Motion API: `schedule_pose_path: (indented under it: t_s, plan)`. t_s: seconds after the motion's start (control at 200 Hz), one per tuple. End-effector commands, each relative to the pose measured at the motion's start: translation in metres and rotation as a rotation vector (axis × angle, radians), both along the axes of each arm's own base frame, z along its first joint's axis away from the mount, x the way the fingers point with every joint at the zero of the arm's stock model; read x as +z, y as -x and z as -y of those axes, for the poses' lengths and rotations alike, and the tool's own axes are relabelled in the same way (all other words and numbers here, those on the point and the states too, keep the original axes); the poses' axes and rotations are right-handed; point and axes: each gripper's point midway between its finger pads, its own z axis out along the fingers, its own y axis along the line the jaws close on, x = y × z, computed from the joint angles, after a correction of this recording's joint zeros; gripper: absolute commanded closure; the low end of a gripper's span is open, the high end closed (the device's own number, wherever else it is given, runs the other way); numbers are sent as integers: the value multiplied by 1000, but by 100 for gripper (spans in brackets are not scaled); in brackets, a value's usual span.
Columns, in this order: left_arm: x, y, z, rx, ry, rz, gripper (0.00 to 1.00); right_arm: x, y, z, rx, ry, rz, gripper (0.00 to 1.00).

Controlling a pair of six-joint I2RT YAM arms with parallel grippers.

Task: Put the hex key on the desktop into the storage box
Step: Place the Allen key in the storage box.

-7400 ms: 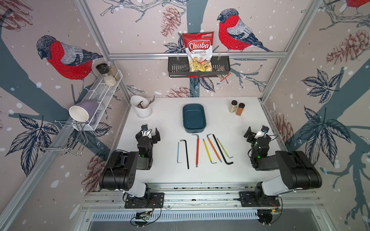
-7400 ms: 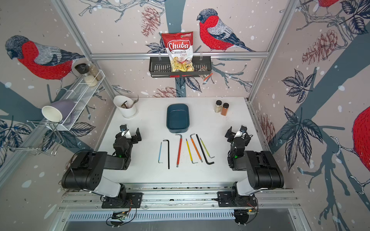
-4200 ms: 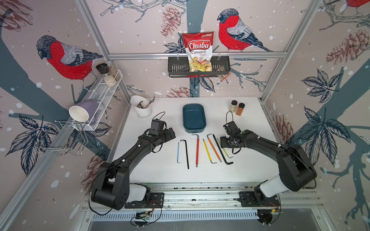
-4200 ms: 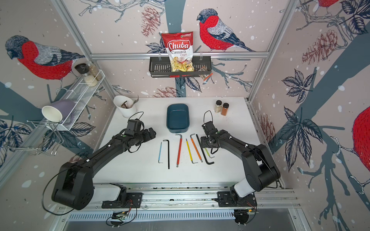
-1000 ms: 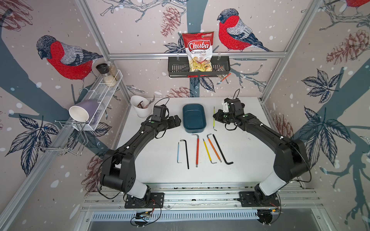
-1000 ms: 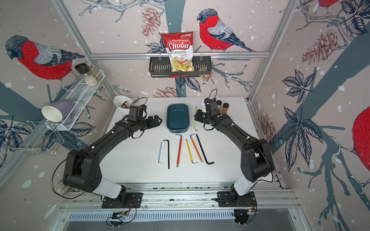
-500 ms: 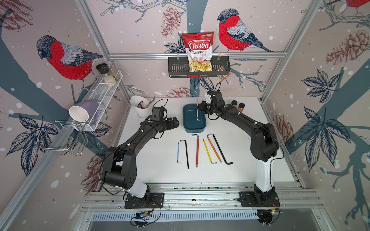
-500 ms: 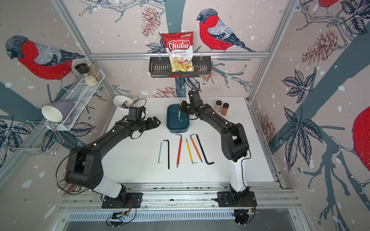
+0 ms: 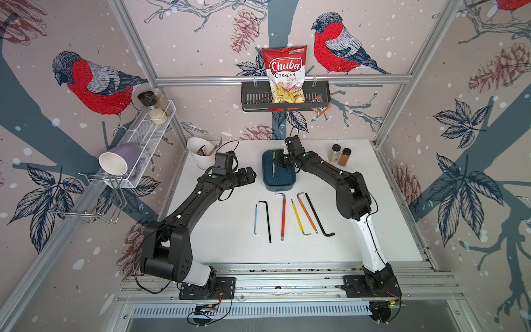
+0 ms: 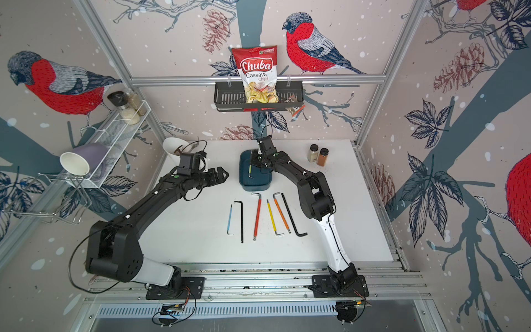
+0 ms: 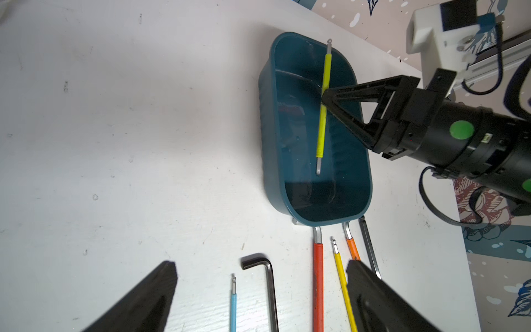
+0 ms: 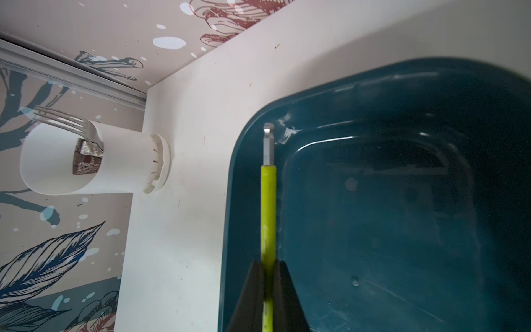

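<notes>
The thin hex key with the lime-green sleeve (image 11: 322, 120) is up over the dark teal plastic storage box (image 11: 263, 129), not lying in it yet. The right gripper (image 12: 267, 267) is squeezed tight on the green part, near the middle. The key runs the long way of the box. Its shiny ball end sits right by the far corner wall, and its bent end points down inside.

I think that is the risky bit. The key is almost as long as the box. If it is let go here, the ball end could land on the rim, and the key could lean there or slide out onto the flat white desktop (image 9: 218, 230).

The left gripper (image 9: 249, 177) hangs just beside the box, wide open and holding nothing. A row of six other hex keys (image 9: 283, 218) lies on the desktop near the box.
</notes>
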Motion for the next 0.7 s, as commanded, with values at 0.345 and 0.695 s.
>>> schedule_pose_path:
  t_s: [0.345, 0.695]
  plan:
    - [-4, 1, 1, -6, 11, -17, 4, 43, 12, 2, 22, 42, 77, 44]
    - [0, 4, 12, -50, 25, 7, 4, 108, 77, 42, 68, 83, 234, 43]
